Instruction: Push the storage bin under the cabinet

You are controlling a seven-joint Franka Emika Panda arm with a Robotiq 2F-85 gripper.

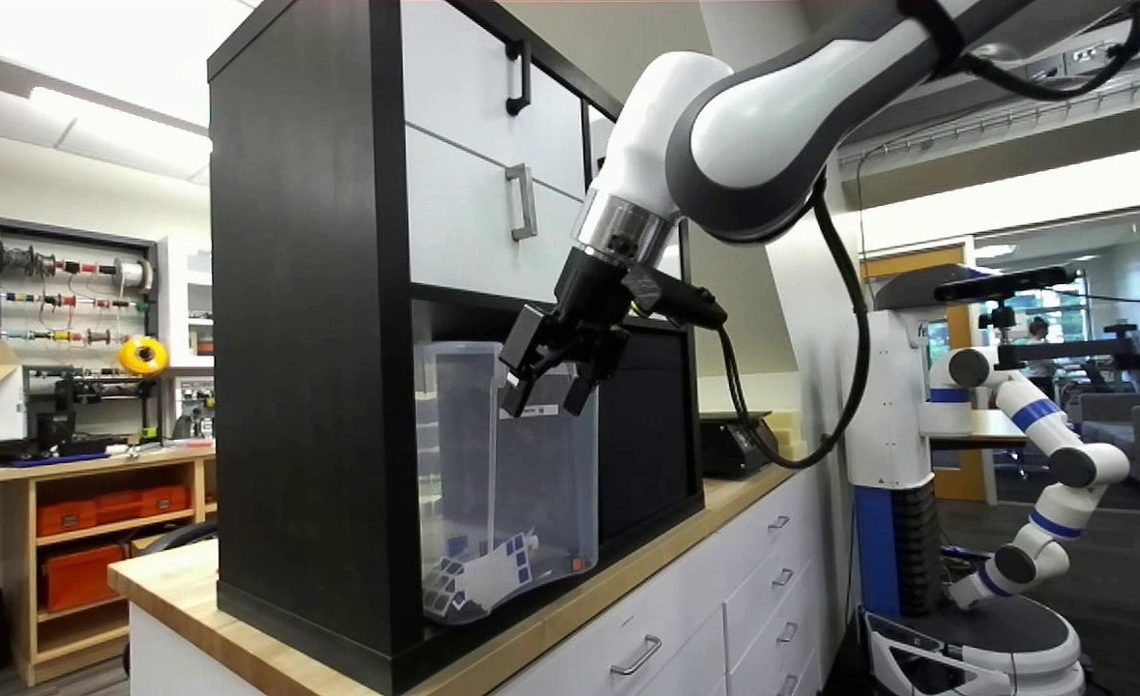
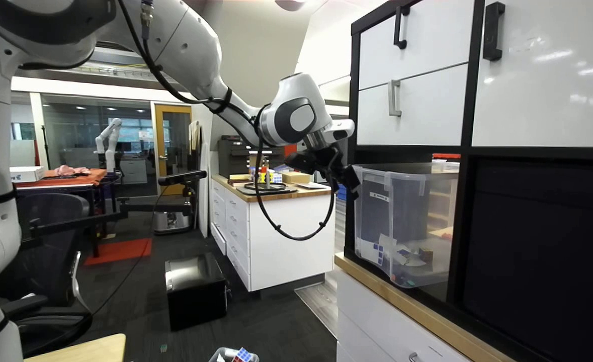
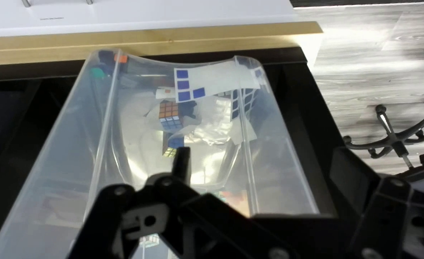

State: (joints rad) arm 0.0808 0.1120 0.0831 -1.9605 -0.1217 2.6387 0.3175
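Observation:
The storage bin (image 1: 550,493) is a translucent plastic box with cubes and paper pieces inside. It stands upright in the open lower compartment of the black cabinet (image 1: 304,329), and its front is near the cabinet's front edge. Both also show in an exterior view, with the bin (image 2: 409,211) between the cabinet's black uprights (image 2: 470,100). My gripper (image 1: 548,391) is open, with its fingers apart and pointing down at the bin's upper front. In the wrist view my gripper (image 3: 267,169) overlaps the bin (image 3: 194,118); I cannot tell if a finger touches it.
The cabinet stands on a wooden countertop (image 1: 531,643) above white drawers (image 1: 676,628). A dark compartment (image 2: 537,251) lies beside the bin's compartment. White doors with handles (image 1: 521,203) are above. A cable (image 1: 855,387) loops from my wrist.

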